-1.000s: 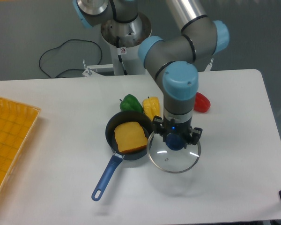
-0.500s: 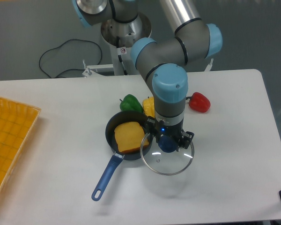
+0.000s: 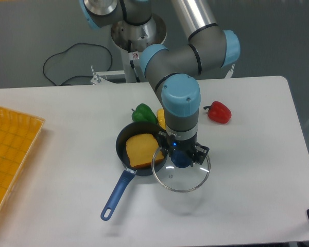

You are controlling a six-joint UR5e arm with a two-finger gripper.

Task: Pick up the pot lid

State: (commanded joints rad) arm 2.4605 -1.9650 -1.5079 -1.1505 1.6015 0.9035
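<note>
My end effector (image 3: 182,147) is closed on the blue knob (image 3: 181,159) of the clear lid (image 3: 180,180); near it sits a black pan (image 3: 122,141) with an orange thing (image 3: 143,151) inside.

The pot lid (image 3: 181,177) is clear, glossy glass, its rim (image 3: 181,192) perhaps metal; the pan (image 3: 122,145) is matt.

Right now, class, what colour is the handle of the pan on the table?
The handle is blue, as the fixed camera's view shows.
</note>
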